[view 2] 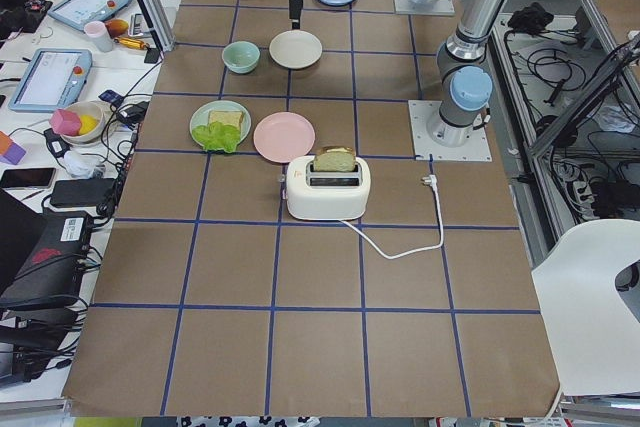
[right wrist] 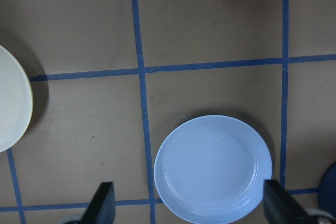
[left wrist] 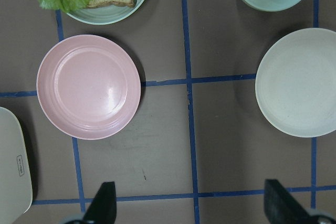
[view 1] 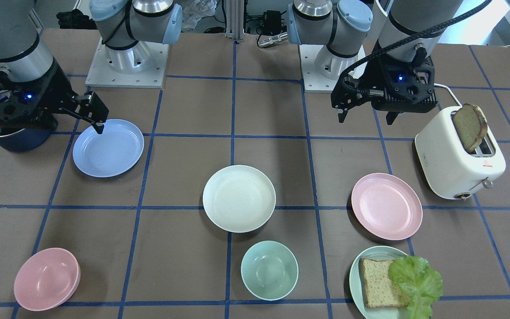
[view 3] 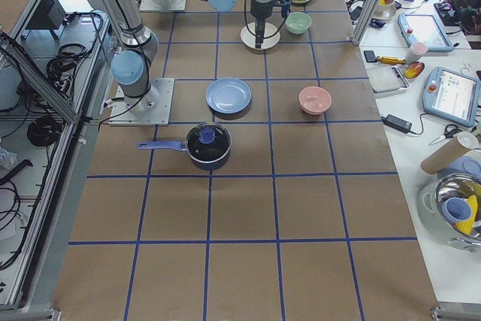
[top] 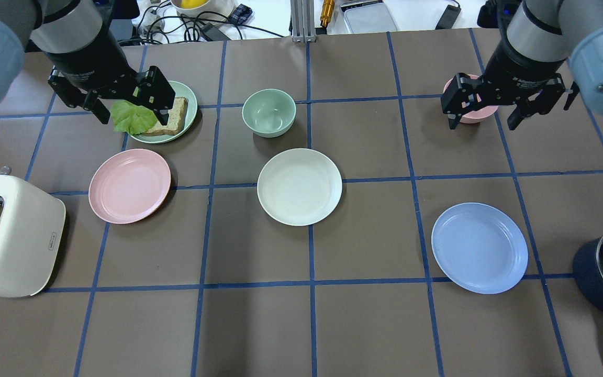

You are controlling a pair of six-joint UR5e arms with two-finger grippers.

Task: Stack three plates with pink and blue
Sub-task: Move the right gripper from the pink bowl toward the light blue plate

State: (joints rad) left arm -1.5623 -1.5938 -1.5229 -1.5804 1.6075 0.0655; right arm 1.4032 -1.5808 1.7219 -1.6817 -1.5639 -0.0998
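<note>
Blue plate [top: 479, 247] — below the right claw [top: 482, 120], untouched.

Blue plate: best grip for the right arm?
The rim of the blue plate, from straight above with the right tool, open nearby: one finger inside, one outside. It lies flat and shallow, so likely only the raised rim offers a pinch.
</note>
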